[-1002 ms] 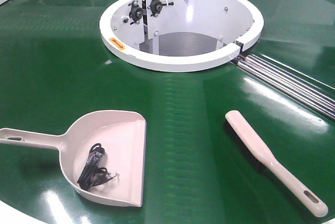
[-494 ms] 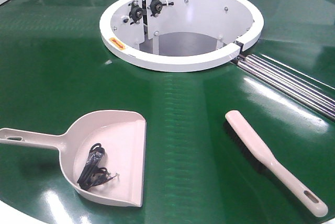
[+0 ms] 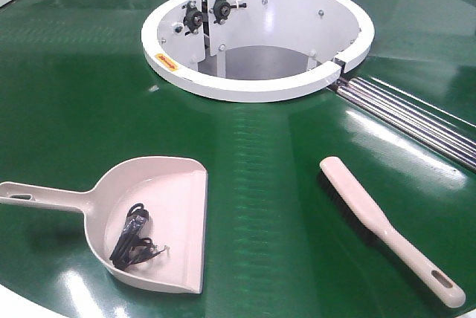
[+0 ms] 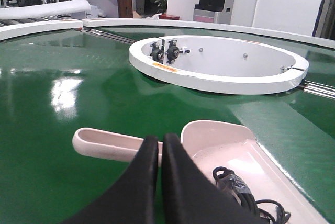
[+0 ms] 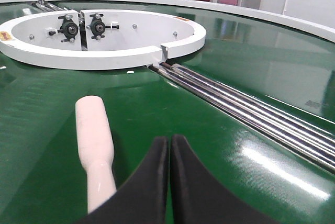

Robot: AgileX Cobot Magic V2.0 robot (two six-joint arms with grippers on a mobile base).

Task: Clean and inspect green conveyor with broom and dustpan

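Two claws: we see the left gripper (image 4: 160, 141) and right gripper (image 5: 169, 143) pressed closed, holding nothing.
Dustpan (image 3: 167, 218): black scraps (image 3: 134, 238) lie inside.
Broom (image 3: 372, 218): lies flat on the green conveyor (image 3: 67, 95).

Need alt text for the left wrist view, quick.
The shut left gripper hangs above the dustpan, which lies on the green conveyor and holds a tangled black cord. The white ring housing sits behind.

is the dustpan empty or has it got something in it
Not empty: the dustpan holds a tangle of black cord-like debris, also seen from the left wrist.
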